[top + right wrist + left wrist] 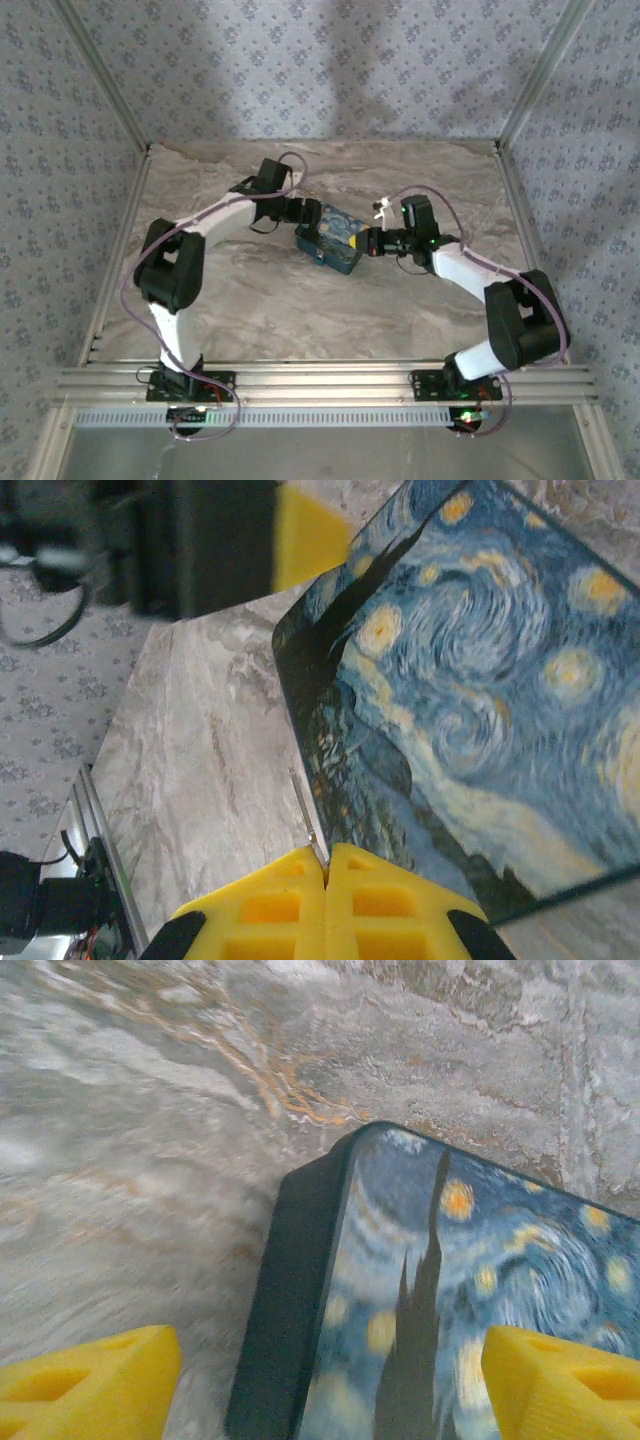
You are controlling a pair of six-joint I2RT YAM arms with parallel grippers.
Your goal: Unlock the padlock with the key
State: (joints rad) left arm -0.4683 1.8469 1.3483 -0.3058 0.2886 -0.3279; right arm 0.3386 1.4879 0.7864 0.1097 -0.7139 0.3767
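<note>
The padlock [334, 238] is on the near side of a flat dark blue box with yellow swirls, lying on the marble table at centre. My left gripper [302, 213] sits at the box's far left end, open, its yellow fingers [95, 1380] straddling the box [440, 1290] corner. My right gripper [372, 243] is at the box's right edge, shut on the key [308, 815], a slim grey blade sticking out of the yellow fingertips [326, 865] alongside the box [470, 680] edge. Where the keyhole lies cannot be made out.
Marble-patterned table [260, 310] with aluminium frame rails at the near edge [320, 380] and patterned walls around. The left arm's dark body [190, 540] looms at the box's far end in the right wrist view.
</note>
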